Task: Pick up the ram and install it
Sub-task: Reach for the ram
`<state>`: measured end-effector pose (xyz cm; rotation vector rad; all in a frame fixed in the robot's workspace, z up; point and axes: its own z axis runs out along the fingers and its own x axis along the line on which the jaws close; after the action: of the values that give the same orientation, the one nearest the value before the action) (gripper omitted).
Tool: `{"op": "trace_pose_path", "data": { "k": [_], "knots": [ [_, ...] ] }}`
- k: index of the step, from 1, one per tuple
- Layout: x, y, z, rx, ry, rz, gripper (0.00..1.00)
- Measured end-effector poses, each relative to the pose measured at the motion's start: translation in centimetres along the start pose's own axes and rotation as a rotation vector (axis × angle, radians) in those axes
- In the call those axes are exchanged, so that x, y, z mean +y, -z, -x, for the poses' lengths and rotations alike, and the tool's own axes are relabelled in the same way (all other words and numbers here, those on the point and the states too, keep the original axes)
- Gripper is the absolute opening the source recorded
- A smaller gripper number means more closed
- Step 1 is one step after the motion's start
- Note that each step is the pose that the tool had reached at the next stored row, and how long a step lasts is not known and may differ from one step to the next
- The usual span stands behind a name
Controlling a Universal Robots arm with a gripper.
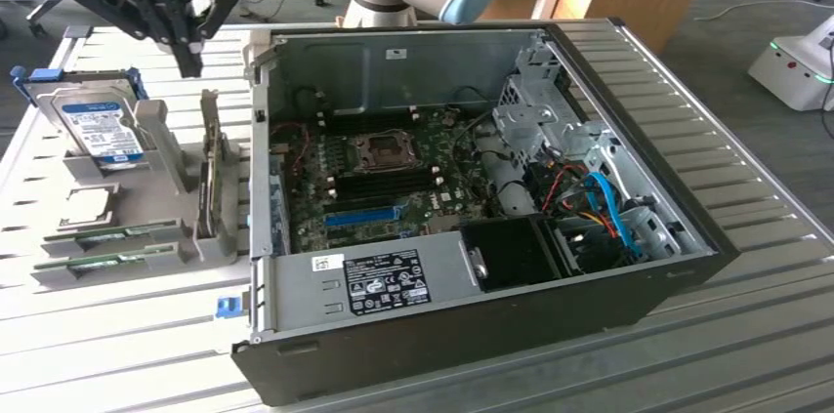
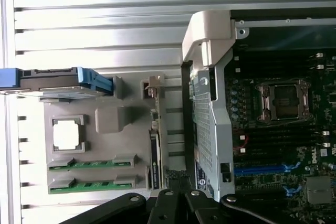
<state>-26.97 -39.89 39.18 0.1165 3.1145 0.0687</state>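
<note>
Two ram sticks stand on their long edges, side by side, in a grey holder (image 1: 78, 276) to the exterior view's left of the open computer case. They are thin green boards: one ram stick (image 1: 115, 233) (image 2: 92, 163) and a second ram stick (image 1: 104, 263) (image 2: 90, 185) beside it. My black gripper (image 1: 190, 63) (image 2: 177, 179) hangs high above the far end of the holder, well apart from both sticks. It is shut, fingertips together, with nothing between them. The motherboard (image 1: 391, 174) (image 2: 283, 129) lies bare inside the case.
The holder also carries an upright hard drive (image 1: 102, 130), a square processor (image 1: 89, 203) and an upright expansion card (image 1: 209, 179). A raised case wall (image 1: 268, 140) stands between the holder and the motherboard. A blue slot (image 1: 362, 215) crosses the board. The table (image 1: 729, 335) is slatted metal.
</note>
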Motion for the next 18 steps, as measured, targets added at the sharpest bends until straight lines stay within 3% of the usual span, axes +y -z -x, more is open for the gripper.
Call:
{"op": "trace_pose_path", "data": {
  "k": [18],
  "knots": [
    [-0.33, -0.02, -4.3, 0.0014, 0.000, -0.0001, 0.11]
  ]
}}
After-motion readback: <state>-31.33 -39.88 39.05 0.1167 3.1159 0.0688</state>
